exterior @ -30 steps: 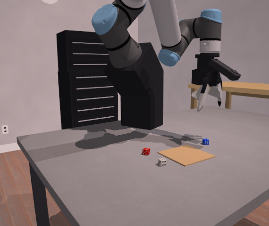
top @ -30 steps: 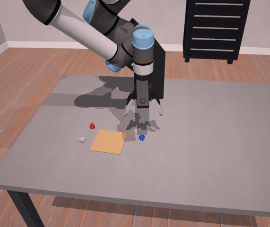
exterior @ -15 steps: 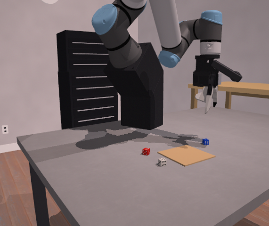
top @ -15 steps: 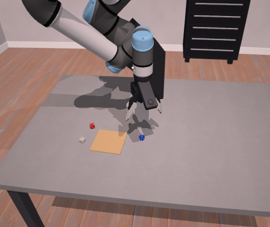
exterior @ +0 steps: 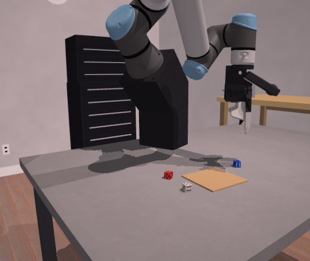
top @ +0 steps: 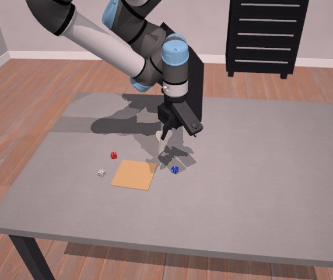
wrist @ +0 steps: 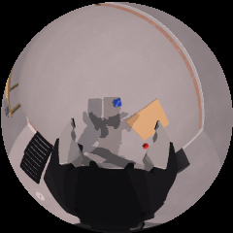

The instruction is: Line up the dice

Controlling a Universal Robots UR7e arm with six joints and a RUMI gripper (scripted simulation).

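Note:
A tan square mat (top: 133,175) (exterior: 215,180) (wrist: 148,117) lies on the grey table. A blue die (top: 174,169) (exterior: 236,163) (wrist: 117,102) sits off the mat, right of it in the top and exterior views. A red die (top: 114,155) (exterior: 168,174) (wrist: 146,146) and a white die (top: 101,172) (exterior: 187,187) sit off the mat on its left side. The white die does not show in the wrist view. The top numbers are too small to read surely. My gripper (top: 161,146) (exterior: 243,128) (wrist: 115,119) is open and empty, above the table, on the base side of the blue die.
The arm's black pedestal (top: 195,87) (exterior: 163,123) stands at the table's back edge. A black drawer cabinet (top: 266,39) (exterior: 101,92) is behind the table. A wooden table (exterior: 289,101) stands farther back. The arm's shadow falls across the grey table (top: 235,195) (exterior: 138,213) near the mat.

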